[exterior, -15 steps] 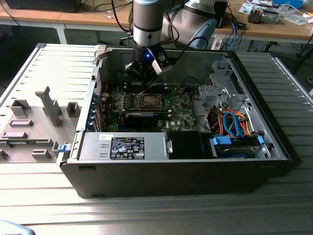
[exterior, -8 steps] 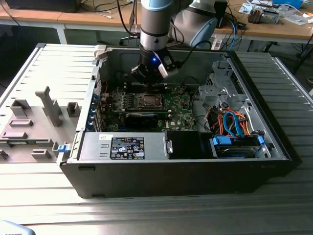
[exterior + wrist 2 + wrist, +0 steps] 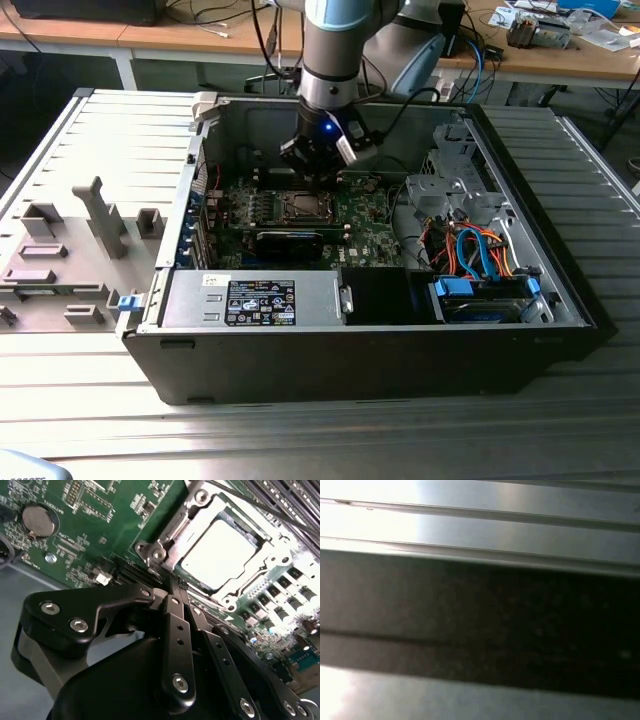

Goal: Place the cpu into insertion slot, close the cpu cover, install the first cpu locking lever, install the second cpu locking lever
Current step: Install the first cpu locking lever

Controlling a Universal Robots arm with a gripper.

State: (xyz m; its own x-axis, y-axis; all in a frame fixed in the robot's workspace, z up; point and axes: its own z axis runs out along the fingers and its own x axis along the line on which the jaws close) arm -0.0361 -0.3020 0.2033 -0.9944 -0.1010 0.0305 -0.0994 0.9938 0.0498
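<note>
The cpu [image 3: 218,555] lies flat in the insertion slot [image 3: 300,207] on the green circuit board [image 3: 90,530], its silvery top bright under light. The cpu cover [image 3: 175,530] lies down around it as a silvery frame. A thin lever wire [image 3: 250,505] crosses the far side of the socket. My gripper [image 3: 172,586] is shut with nothing between its black fingers [image 3: 176,630], its tip just off the socket's corner by a frame screw [image 3: 158,554]. In the exterior view the gripper [image 3: 316,170] hangs inside the open computer case just behind the socket.
A long black card [image 3: 290,243] lies in front of the socket, and a metal box [image 3: 260,298] fills the case's front. Drive cage and coloured cables [image 3: 470,250] stand at the exterior view's right. A coin battery [image 3: 38,521] and memory slots [image 3: 295,500] flank the socket.
</note>
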